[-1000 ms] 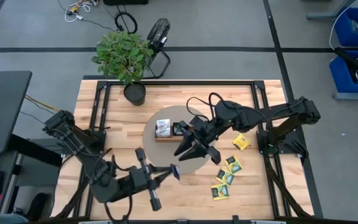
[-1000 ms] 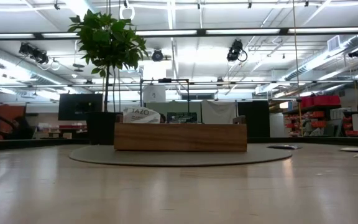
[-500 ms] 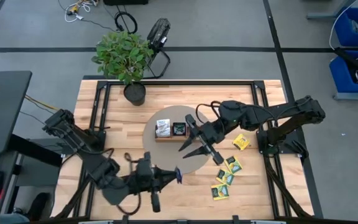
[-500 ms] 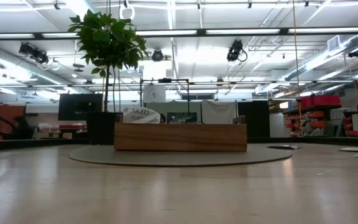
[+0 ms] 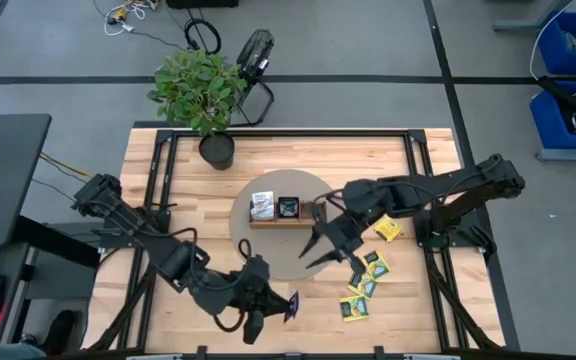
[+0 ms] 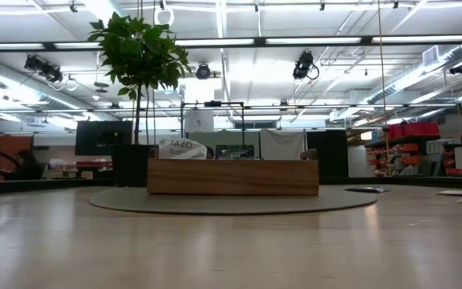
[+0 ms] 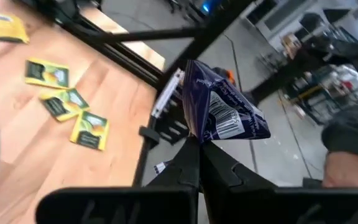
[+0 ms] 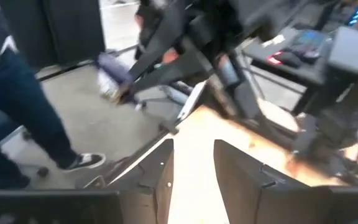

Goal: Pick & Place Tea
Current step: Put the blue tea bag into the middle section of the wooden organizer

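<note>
At the near edge of the worktop (image 5: pixel 168 160) the left gripper (image 5: pixel 286 305) has its fingers clenched on a dark blue tea packet (image 7: pixel 225 106), lifted clear of the wood; a second ago it hung closer to the round grey mat (image 5: pixel 278 250), and it has since swung toward the front edge. Just right of it a cluster of yellow-green packets (image 5: pixel 363 285) lies loose on the wood, with one yellow packet (image 5: pixel 387 229) apart, farther back. The right gripper (image 5: pixel 328 240) hovers over the mat's right side with fingers parted and nothing between them, having drawn back from the wooden tray (image 5: pixel 281 212). The tray sits mid-mat, a white-faced packet (image 5: pixel 262 206) and a dark one (image 5: pixel 288 207) in it. Beyond stands a potted plant (image 5: pixel 200 95). The right wrist view is too blurred to read; a person's legs (image 8: pixel 23 124) show there.
</note>
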`<action>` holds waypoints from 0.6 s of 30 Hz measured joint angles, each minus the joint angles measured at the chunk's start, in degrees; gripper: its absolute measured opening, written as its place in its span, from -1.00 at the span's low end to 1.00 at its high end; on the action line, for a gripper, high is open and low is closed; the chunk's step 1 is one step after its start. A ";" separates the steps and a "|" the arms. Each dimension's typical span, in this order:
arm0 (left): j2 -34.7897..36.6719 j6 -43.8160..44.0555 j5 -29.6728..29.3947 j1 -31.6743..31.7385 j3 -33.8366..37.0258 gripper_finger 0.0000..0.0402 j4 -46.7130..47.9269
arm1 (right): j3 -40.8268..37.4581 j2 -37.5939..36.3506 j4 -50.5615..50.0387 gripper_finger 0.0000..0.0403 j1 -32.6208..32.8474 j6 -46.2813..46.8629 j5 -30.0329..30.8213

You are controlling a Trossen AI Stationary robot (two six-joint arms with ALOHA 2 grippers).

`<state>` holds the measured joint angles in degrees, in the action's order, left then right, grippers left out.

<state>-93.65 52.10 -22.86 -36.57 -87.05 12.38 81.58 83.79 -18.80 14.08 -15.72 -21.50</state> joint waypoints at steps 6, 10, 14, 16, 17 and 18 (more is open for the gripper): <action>0.00 0.26 1.93 2.50 0.00 -0.97 2.79 | 0.00 -0.02 0.19 -0.40 4.30 -6.91 5.43; 0.00 0.18 4.92 4.79 0.00 -0.97 2.75 | 0.00 -0.01 0.41 -0.40 5.56 -9.79 9.11; 0.00 -0.20 8.12 6.64 0.00 -0.98 1.60 | 0.00 0.00 -0.06 -0.40 5.62 -9.85 9.17; 0.00 -0.24 9.04 7.06 0.00 -0.97 1.59 | 0.00 0.00 -0.27 -0.40 5.62 -9.84 9.07; 0.00 -0.24 9.32 7.22 0.00 -0.96 1.59 | 0.00 -0.02 -0.27 -0.40 5.65 -9.71 9.00; 0.00 -0.26 9.65 7.32 0.00 -0.97 1.57 | 0.00 -0.02 -0.25 -0.40 5.71 -9.28 8.76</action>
<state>-93.65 51.84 -13.22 -29.25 -87.05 13.95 81.58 83.77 -19.05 19.79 -25.00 -12.74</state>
